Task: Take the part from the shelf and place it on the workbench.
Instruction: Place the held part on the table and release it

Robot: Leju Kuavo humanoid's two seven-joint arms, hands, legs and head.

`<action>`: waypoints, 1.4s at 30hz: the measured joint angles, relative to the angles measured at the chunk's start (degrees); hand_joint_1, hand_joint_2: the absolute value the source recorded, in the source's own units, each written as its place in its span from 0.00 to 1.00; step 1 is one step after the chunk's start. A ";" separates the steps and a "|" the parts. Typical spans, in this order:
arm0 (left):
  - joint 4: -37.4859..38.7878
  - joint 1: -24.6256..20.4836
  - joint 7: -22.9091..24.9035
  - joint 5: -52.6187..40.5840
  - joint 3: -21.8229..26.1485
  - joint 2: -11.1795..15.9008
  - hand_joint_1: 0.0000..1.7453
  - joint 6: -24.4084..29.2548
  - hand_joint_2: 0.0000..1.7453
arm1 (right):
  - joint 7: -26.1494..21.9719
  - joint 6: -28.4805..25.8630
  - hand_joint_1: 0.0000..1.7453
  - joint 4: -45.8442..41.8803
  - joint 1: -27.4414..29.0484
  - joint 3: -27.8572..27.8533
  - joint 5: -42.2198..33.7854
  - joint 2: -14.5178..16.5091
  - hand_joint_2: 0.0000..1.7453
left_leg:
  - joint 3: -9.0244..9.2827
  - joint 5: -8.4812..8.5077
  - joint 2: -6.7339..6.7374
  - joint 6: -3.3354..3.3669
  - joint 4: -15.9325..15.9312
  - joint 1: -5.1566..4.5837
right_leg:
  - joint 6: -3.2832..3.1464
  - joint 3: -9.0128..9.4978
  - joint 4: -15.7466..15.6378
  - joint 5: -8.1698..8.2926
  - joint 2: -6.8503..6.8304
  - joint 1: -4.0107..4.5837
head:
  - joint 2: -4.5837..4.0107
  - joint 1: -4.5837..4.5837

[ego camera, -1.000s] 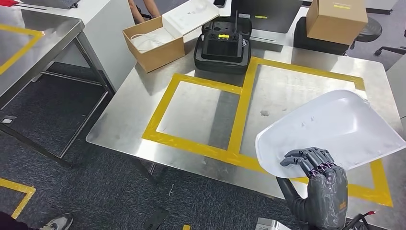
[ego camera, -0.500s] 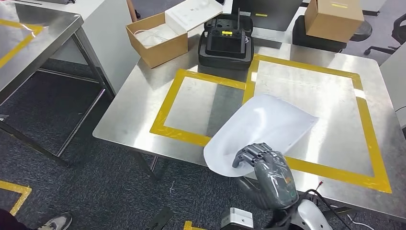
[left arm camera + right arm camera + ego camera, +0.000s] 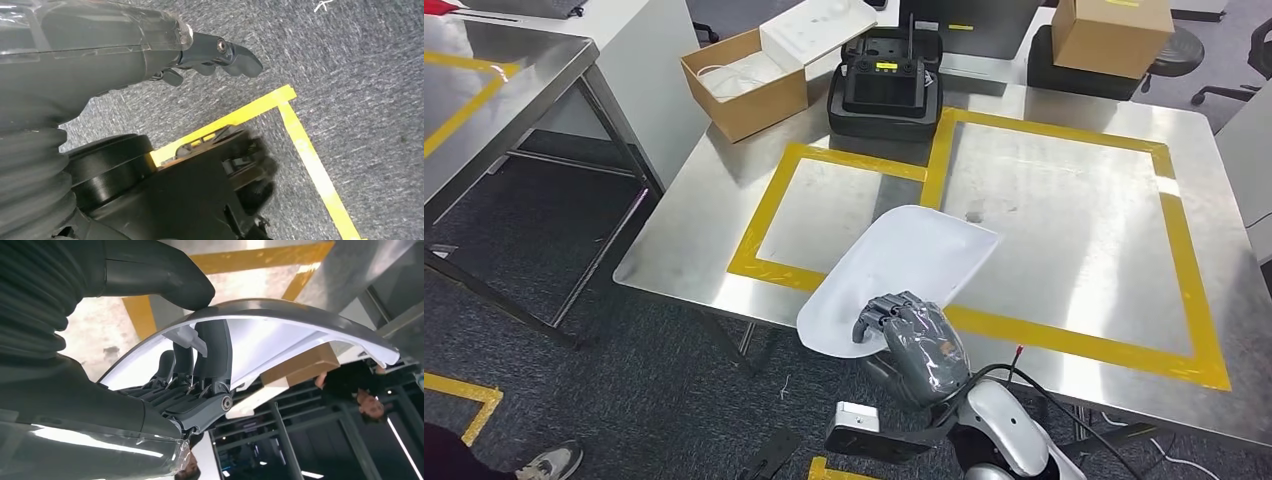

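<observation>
Leftward since half a second ago, the white curved plastic part (image 3: 899, 270) now lies over the near yellow tape line, its far tip reaching the middle tape strip, its near end jutting past the table's front edge. Largest in view is the stainless steel workbench (image 3: 1074, 220) marked with two yellow tape rectangles; most of the right rectangle is bare metal, while the part covers the near corner of the left one. Along the far edge stand a black open case with a controller (image 3: 887, 92), an open brown cardboard box (image 3: 742, 88) and, beyond the table, a closed cardboard box (image 3: 1110, 32). A second steel table (image 3: 484, 90) stands well apart to the left, with dark carpet between. The right hand (image 3: 912, 333) grips the part's near rim, thumb on one face, fingers (image 3: 210, 355) on the other. The left hand (image 3: 210, 57) hangs above the carpet and a yellow floor line, fingers curled in, holding nothing.
</observation>
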 joint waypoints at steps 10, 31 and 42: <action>-0.01 -0.98 2.10 -3.78 -2.01 -0.67 0.00 -1.97 1.00 | -5.07 -2.78 1.00 17.53 -7.15 2.84 -8.62 6.40 1.00 | 2.48 2.28 0.73 2.57 -6.51 0.22 | 2.46 -5.55 11.73 -6.57 0.57 -0.01 | 0.00 0.20; 0.04 -1.07 3.35 -6.45 -3.21 -1.01 0.00 -2.71 1.00 | -4.40 -19.73 1.00 48.36 -14.53 4.34 -11.91 19.70 1.00 | -1.80 2.22 0.06 -0.25 -0.69 0.21 | -0.39 -1.07 1.29 -0.65 0.71 0.52 | 0.00 -0.15; 0.03 -0.52 3.43 -7.38 -3.68 -0.94 0.00 -2.49 1.00 | -3.33 -24.28 1.00 53.02 -15.97 1.55 -13.96 19.02 1.00 | 1.89 1.69 -0.06 2.92 -5.82 0.28 | 2.31 -9.43 17.56 -7.75 0.87 0.12 | 0.00 0.34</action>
